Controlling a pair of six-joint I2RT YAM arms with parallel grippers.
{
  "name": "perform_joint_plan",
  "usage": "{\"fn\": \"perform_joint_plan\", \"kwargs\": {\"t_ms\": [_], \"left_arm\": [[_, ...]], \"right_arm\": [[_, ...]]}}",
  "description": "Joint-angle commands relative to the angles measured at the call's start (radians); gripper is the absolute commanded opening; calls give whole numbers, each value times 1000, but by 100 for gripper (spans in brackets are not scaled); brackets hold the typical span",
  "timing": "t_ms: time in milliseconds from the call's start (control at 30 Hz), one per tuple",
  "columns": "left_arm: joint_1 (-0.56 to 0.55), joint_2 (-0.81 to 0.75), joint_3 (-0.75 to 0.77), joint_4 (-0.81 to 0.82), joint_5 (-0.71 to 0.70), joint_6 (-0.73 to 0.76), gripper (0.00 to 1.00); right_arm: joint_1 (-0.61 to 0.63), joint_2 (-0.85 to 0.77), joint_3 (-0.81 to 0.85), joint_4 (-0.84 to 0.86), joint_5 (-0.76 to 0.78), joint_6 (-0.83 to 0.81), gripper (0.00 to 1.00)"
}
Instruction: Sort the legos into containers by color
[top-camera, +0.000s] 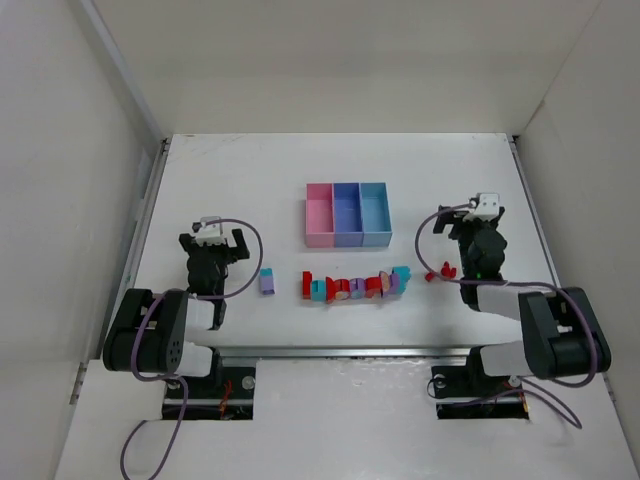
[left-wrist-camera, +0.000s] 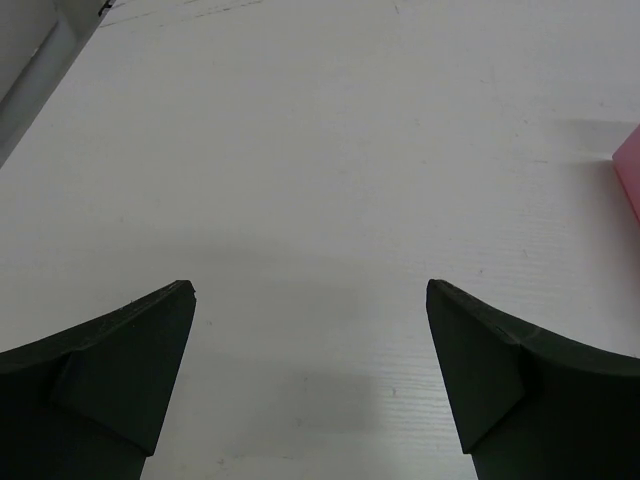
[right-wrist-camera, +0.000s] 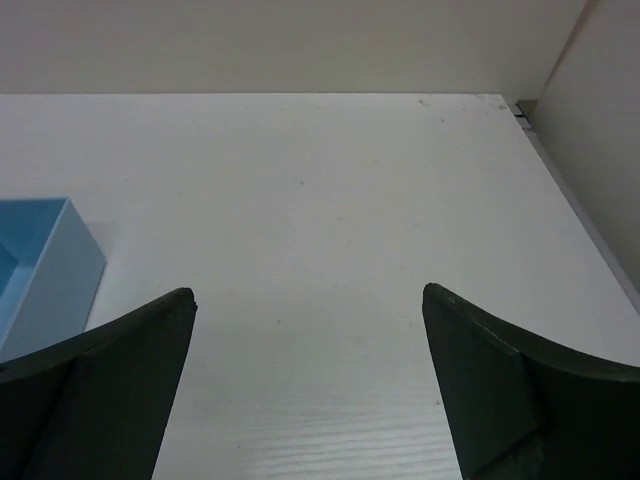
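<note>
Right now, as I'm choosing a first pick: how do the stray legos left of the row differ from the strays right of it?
The left strays are purple and teal; the right strays are red. The left ones touch in one clump; the right ones look like separate small bits. Both lie on the table, outside the bins, clear of the row.

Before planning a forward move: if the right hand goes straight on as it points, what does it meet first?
For the right hand the way looks free: bare table up to the back wall, probably. The light blue bin sits left of that line.
</note>
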Motion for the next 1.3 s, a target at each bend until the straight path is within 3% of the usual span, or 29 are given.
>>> {"fn": "perform_joint_plan", "kwargs": {"t_ms": [0, 33, 167, 267, 300, 333, 367, 400, 433, 467, 500, 533, 600, 633, 667, 733, 767, 800, 867, 1000, 1200, 1267], "left_arm": [[-5, -11, 10, 246, -14, 7, 100], [-5, -11, 10, 246, -14, 7, 100], [-5, -11, -3, 306, 27, 32, 100], [-5, -115, -80, 350, 107, 50, 100], [-5, -302, -80, 140, 172, 64, 100], [-5, -423, 48, -114, 293, 129, 100], [-5, -509, 134, -365, 445, 545, 100], [-17, -589, 206, -658, 557, 685, 100], [-17, -615, 257, -705, 591, 749, 100], [-17, -629, 320, -705, 540, 763, 100], [-30, -629, 357, -705, 476, 718, 100], [-30, -613, 401, -751, 328, 666, 100], [-39, -565, 580, -886, 210, 532, 100], [-39, -500, 742, -1140, 220, 460, 100], [-39, -463, 811, -1272, 263, 460, 100], [-50, -392, 904, -1491, 363, 472, 100], [-50, -339, 931, -1656, 468, 540, 100], [-68, -318, 945, -1722, 504, 587, 100], [-91, -271, 954, -1811, 503, 612, 100], [-155, -202, 928, -1902, 368, 549, 100], [-280, -105, 945, -1954, 253, 192, 100], [-313, -65, 936, -1914, 146, 117, 100]], "right_arm": [[4, -109, 132, -190, 109, 41, 100], [13, -142, 231, -358, 109, 41, 100], [76, -190, 471, -611, 265, -106, 100], [157, -203, 719, -814, 497, -229, 100], [179, -191, 779, -862, 552, -334, 100], [199, -180, 835, -901, 613, -376, 100], [229, -168, 885, -957, 770, -390, 100], [230, -139, 998, -1005, 845, -348, 100], [230, -126, 1065, -1091, 890, -296, 100], [230, -115, 1134, -1213, 778, -250, 100], [221, -94, 1256, -1459, 640, -218, 100], [207, -82, 1303, -1551, 499, -158, 100], [197, -59, 1347, -1651, 272, -73, 100], [197, -48, 1334, -1651, 210, -18, 100], [197, -48, 1290, -1633, 209, 7, 100], [217, -48, 1250, -1622, 220, 69, 100], [217, -48, 1233, -1612, 230, 132, 100], [231, -48, 1217, -1611, 221, 160, 100], [263, -48, 1179, -1611, 212, 220, 100], [343, -28, 1130, -1624, 235, 304, 100], [467, -6, 1079, -1644, 332, 476, 100], [490, 6, 1068, -1635, 332, 513, 100]]}}
